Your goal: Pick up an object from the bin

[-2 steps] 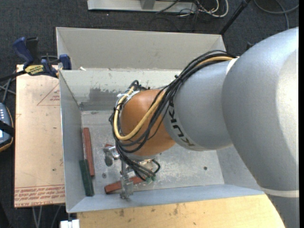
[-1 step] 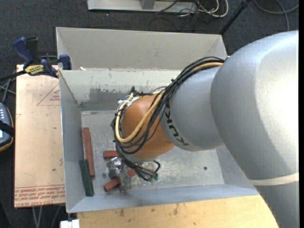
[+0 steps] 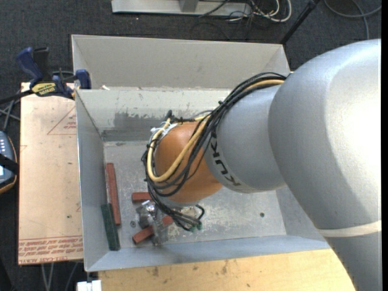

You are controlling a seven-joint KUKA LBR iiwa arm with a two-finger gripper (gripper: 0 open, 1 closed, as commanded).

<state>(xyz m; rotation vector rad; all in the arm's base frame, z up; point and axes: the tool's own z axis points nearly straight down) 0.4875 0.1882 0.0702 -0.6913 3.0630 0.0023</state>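
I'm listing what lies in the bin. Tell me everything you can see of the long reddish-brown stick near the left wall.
The reddish-brown stick is a long, thin, straight bar with a matte look, perhaps wood or plastic. It lies flat on the bin floor, roughly along the left wall. A shorter dark green stick lies close beside its lower end on the wall side; I cannot tell whether they touch. The gripper is apart from it, to its right, among small reddish pieces.
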